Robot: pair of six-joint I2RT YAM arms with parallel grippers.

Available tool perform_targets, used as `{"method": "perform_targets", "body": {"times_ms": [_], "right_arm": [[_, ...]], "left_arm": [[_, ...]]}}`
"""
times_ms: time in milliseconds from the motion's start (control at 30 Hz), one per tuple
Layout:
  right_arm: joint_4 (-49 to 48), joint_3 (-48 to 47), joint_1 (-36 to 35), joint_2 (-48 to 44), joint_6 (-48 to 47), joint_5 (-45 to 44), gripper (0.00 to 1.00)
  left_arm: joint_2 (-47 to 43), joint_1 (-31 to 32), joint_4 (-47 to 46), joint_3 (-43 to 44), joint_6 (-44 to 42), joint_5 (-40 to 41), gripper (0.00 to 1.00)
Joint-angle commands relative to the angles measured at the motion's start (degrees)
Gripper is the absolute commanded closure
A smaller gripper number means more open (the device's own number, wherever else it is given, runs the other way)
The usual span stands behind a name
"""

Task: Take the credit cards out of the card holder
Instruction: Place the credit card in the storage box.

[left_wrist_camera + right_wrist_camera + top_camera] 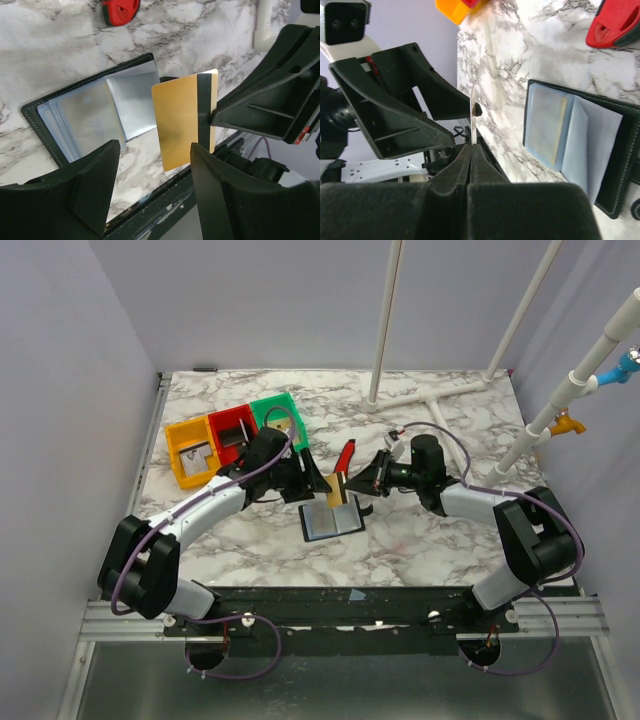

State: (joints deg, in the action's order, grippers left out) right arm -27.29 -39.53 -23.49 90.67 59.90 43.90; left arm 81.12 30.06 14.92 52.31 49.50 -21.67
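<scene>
At the middle of the marble table (430,540), the card holder (333,523) lies opened flat, its bluish-grey pockets facing up and its black edges framing them. Just above its far edge, a gold credit card (182,125) with a dark stripe down one side is held off the table, standing on edge and fully out of the pockets. The right fingers (451,180) are pressed together on it, pinching the card by its striped side; from the right wrist view the card shows only as a thin pale line rising out of the closed pads.

The left fingers (95,190) come in from the left, facing the right ones, and stand spread wide. From the left wrist view the card's lower edge hangs in the gap between them, and I cannot tell whether the pad nearer the stripe touches it. The other is clearly apart from it.

A second card (549,120), tan behind the clear sleeve, sits in a pocket of the card holder's inner face.

A red-and-black tool (346,455) lies on the table just beyond the two sets of fingers. Farther off to the left, a row of three small bins sits at an angle: orange bin (190,452), red bin (232,430) and green bin (278,418), side by side and touching.
</scene>
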Motion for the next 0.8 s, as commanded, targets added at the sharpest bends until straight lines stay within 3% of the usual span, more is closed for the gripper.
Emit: {"method": "perform_targets", "body": {"times_ms": [0,267,433,567,767], "right_arm": [[-4.1,-1.8,0.4,-0.8,4.8,4.5,0.99],[-9.3,-2.1,0.4,-1.1,9.9,6.8,0.99],[-9.9,-2.1,0.4,-1.2,10.5,7.1,0.99],[-9.8,-2.0,0.4,-1.4,10.3,7.0,0.99],[-7.6,-2.0,0.4,-1.8,8.4,6.2,0.99]], "left_arm": [[-2.5,-1.4,-8.2,-3.0,3.5,-7.3,0.39],[-3.3,-2.9,-18.1,-7.1,9.2,-13.2,0.42],[-3.3,-3.3,-25.1,-9.4,13.6,-16.0,0.49],[-3.6,-3.4,-25.9,-9.8,14.2,-16.3,0.61],[-4.2,-3.4,-26.3,-10.0,14.5,-16.3,0.9]]}}
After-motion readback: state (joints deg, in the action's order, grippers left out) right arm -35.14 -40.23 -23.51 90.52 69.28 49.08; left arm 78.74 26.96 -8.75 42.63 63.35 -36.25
